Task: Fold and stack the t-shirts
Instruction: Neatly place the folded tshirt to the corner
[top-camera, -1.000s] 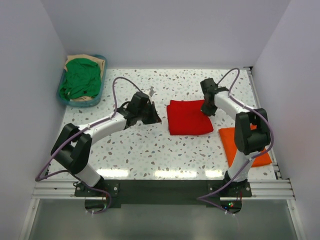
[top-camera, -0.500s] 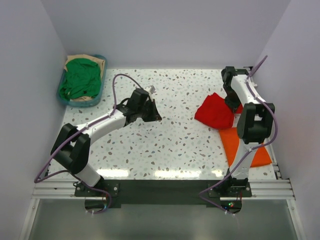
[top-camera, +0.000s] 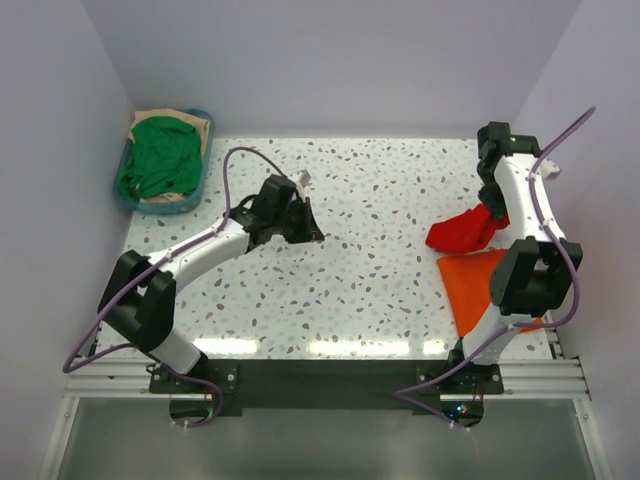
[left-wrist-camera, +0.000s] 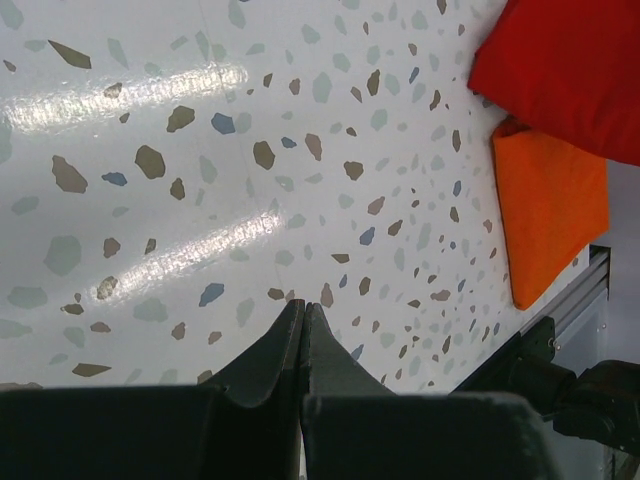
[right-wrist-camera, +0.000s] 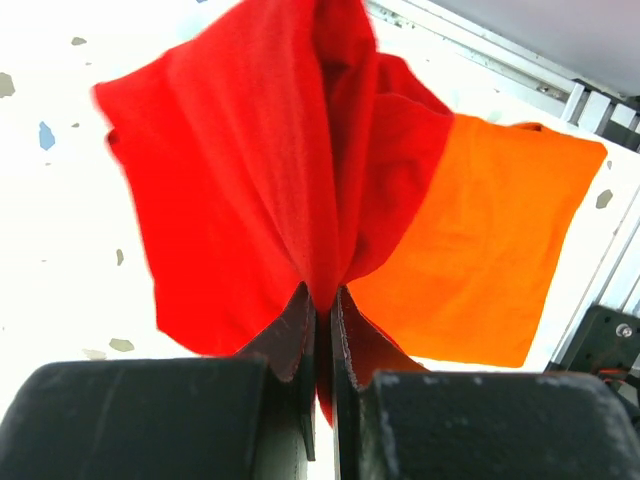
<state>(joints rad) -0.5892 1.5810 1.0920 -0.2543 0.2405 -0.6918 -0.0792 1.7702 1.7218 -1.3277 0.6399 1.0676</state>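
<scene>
No writing could be read in any of the three views. The red t-shirt (top-camera: 460, 232), the orange t-shirt (top-camera: 470, 282), the basket (top-camera: 130, 203) and the speckled table (top-camera: 380, 290) showed no legible label, brand, number or sign.

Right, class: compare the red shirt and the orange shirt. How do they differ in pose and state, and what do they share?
The red shirt is pinched in the right end effector; the orange shirt is held by nothing. The red shirt hangs bunched in drooping folds; the orange shirt lies flat on the table, a neat rectangle. Both are plain, bright cloth at the table's right side.
</scene>
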